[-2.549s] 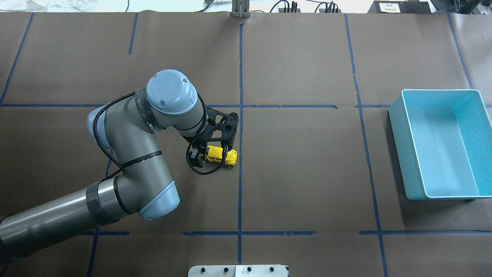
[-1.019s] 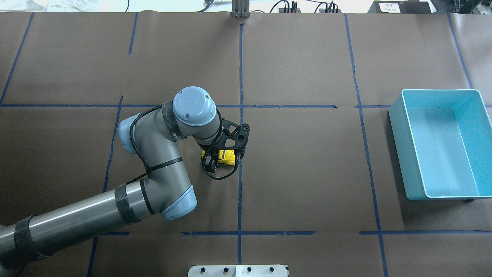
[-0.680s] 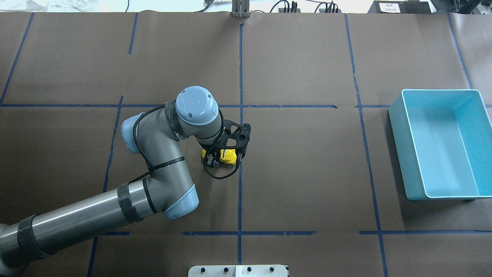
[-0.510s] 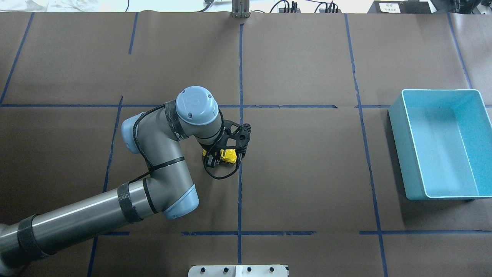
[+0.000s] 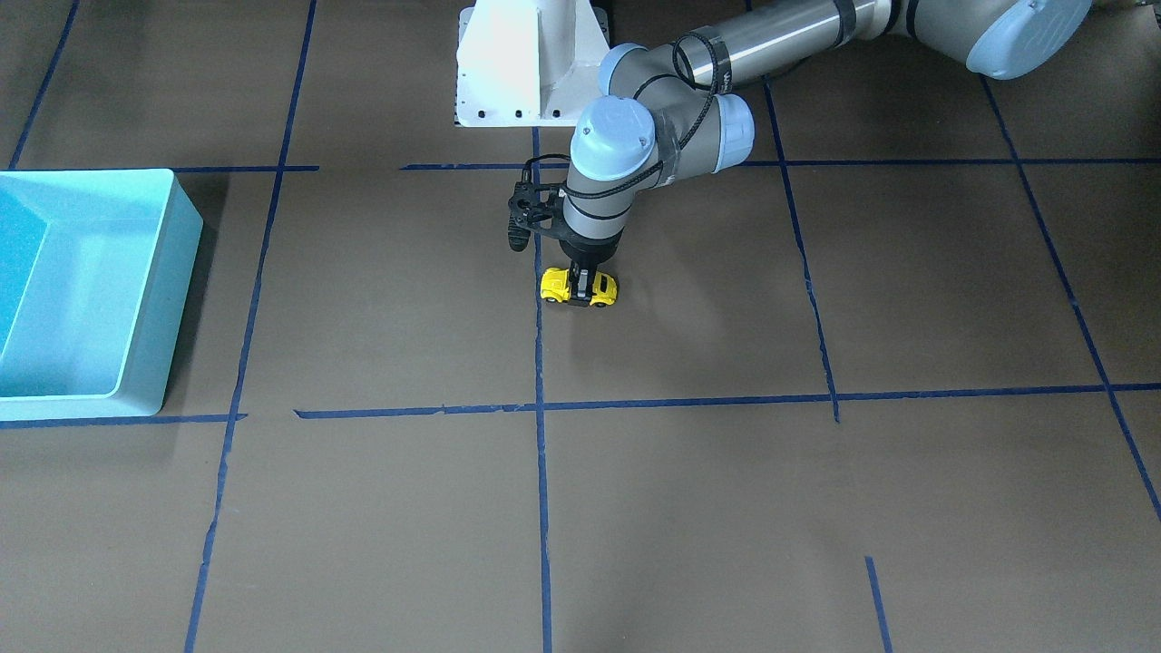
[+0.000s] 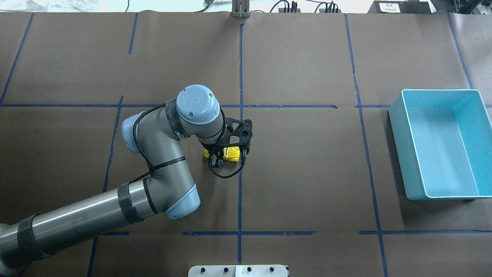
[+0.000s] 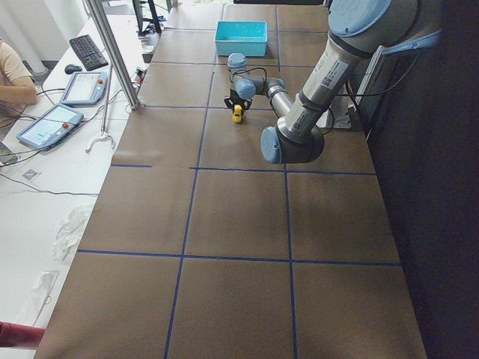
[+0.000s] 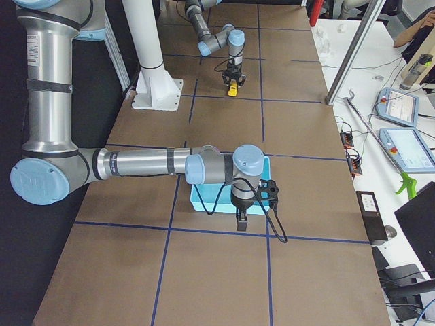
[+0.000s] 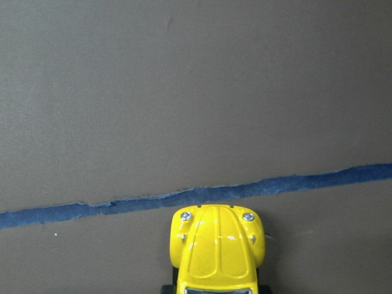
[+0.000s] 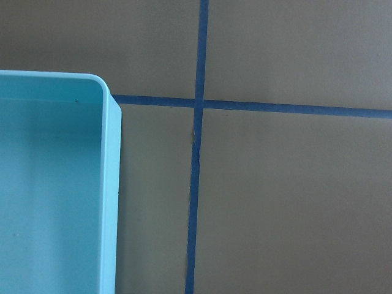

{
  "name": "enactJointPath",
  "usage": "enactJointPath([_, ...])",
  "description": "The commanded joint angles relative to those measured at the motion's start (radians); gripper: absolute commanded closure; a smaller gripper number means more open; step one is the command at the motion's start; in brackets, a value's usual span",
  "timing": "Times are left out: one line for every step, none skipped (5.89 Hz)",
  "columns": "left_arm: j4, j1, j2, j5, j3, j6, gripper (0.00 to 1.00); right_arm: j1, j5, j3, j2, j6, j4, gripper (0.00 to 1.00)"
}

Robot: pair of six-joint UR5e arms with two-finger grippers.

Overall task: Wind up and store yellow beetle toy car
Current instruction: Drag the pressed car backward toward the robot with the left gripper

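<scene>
**Overhead exterior: left gripper (image 6: 224, 156) clamped on the yellow beetle toy car (image 6: 231, 153)**

And there it was, mid-table: the left arm (image 6: 153, 154) reached in from the robot's left with its wrist pointing straight down. Its two dark fingers pinched the yellow beetle toy car across the middle of the body. The front-facing view gave the clearest look, with one finger (image 5: 581, 277) pressed against the car's near side and yellow showing at either end of it. The car sat low at the brown paper table cover (image 6: 307, 173); whether its wheels actually touched could not be made out. It lay just to the robot's left of the central blue tape line (image 6: 240, 69). The left wrist camera had the rounded bonnet at the bottom of its picture, nose just short of a strip of blue tape.

Over on the robot's right, well apart from the car, stood the light blue bin (image 6: 399, 154). The right arm (image 8: 136, 163) showed only in the exterior right view, stretched out low with the right gripper (image 8: 240, 224) pointing down at the bin's near edge. From there, clenched or released could not be told. Its wrist camera looked down on one rounded corner of the bin beside a crossing of tape lines.
</scene>
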Motion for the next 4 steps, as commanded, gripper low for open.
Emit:
enactJointPath([-0.008, 0.000, -0.005, 0.004, 0.000, -0.044, 0.63, 0.000, 0.000, 0.000, 0.000, 0.001, 0.000, 0.00])
enactJointPath([-0.015, 0.000, -0.011, 0.007, 0.002, -0.044, 0.63, 0.000, 0.000, 0.001, 0.000, 0.001, 0.000, 0.00])
enactJointPath([-0.023, 0.000, -0.020, 0.009, 0.006, -0.044, 0.63, 0.000, 0.000, 0.001, 0.000, 0.001, 0.000, 0.00])
enactJointPath([-0.037, 0.000, -0.023, 0.010, 0.019, -0.043, 0.63, 0.000, 0.000, 0.001, 0.000, 0.001, 0.000, 0.00])
